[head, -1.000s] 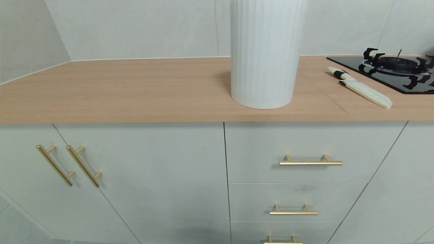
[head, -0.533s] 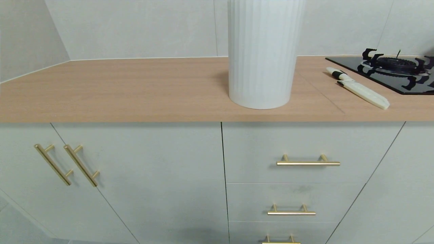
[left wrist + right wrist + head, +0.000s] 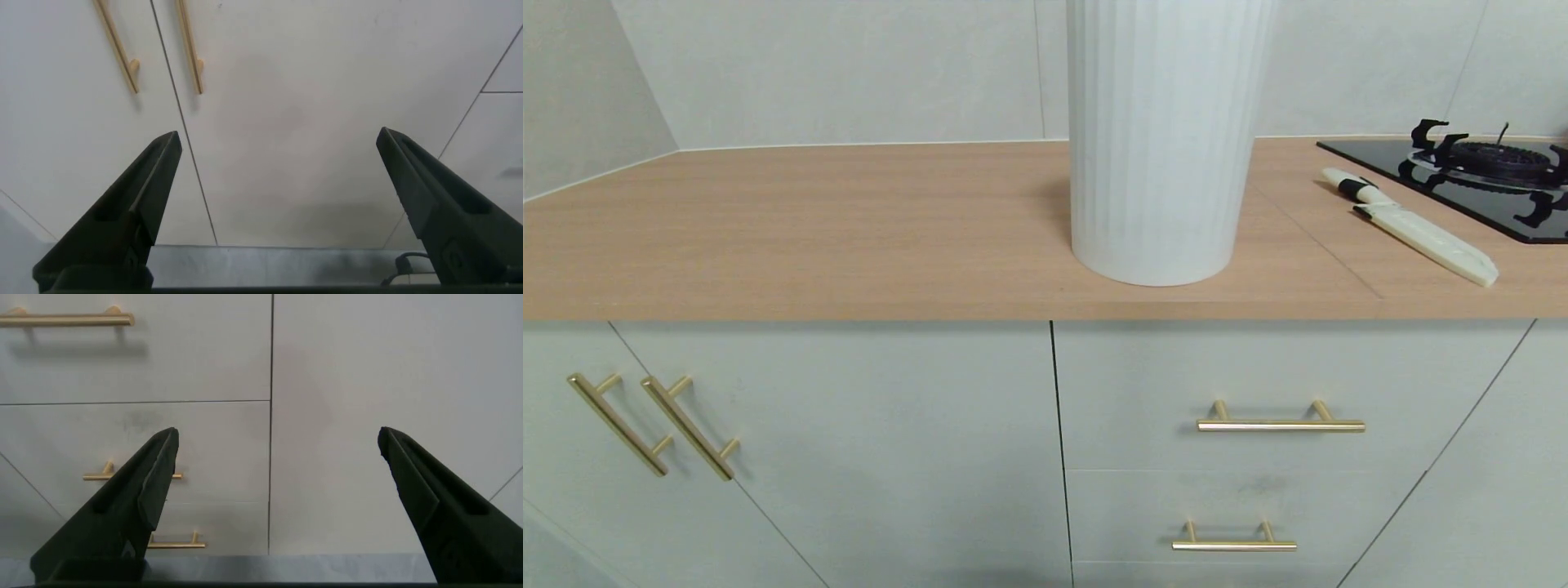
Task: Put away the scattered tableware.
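Left fingers (image 3: 122, 220) and right fingers (image 3: 122, 510) spread wide, empty, facing cabinet fronts (image 3: 327, 122) | knife (image 3: 1413, 227) flat on table (image 3: 849, 237), between ribbed container (image 3: 1160, 139) and hob (image 3: 1486, 175) | judged next: raise right arm, close across handle end, clear of blade.

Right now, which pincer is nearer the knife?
Right, probably. The right pincer is low before the drawers, under the counter end holding the knife; the left pincer is before the double doors, farther left.

Wood counter (image 3: 809, 229): 1 ribbed white container (image 3: 1164, 139), 1 knife (image 3: 1413, 229), hob (image 3: 1486, 184) rt.
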Motion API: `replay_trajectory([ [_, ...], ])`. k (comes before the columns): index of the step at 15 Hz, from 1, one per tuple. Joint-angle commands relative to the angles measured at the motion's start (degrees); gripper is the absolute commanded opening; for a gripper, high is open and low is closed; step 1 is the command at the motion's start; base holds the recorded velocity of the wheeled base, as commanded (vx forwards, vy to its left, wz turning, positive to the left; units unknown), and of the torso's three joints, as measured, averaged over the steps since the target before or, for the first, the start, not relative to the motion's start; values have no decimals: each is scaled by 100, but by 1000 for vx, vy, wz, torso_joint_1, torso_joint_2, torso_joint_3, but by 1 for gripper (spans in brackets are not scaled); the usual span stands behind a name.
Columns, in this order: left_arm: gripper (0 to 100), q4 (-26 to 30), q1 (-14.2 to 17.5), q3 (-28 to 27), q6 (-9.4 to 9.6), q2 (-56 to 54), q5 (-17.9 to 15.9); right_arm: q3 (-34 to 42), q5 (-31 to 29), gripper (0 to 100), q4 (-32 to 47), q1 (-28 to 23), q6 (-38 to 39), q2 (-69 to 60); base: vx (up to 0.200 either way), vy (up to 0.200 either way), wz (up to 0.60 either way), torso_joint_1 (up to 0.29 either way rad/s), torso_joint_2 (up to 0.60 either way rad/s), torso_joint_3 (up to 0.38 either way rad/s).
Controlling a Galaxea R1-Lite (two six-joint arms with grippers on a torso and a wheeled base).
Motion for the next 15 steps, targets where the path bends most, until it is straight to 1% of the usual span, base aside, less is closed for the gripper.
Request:
replay_trajectory([
  [1,100,-1,2,0,0,0,-2,0,1,100,-3,1,-2,7,0,0,0,0,0,0],
  [11,100,-1,2,0,0,0,-2,0,9,100,-3,1,-19,7,0,0,0,4,-6,-3],
  [15,100,-1,2,0,0,0,-2,0,9,100,-3,1,-19,7,0,0,0,116,-248,-228],
])
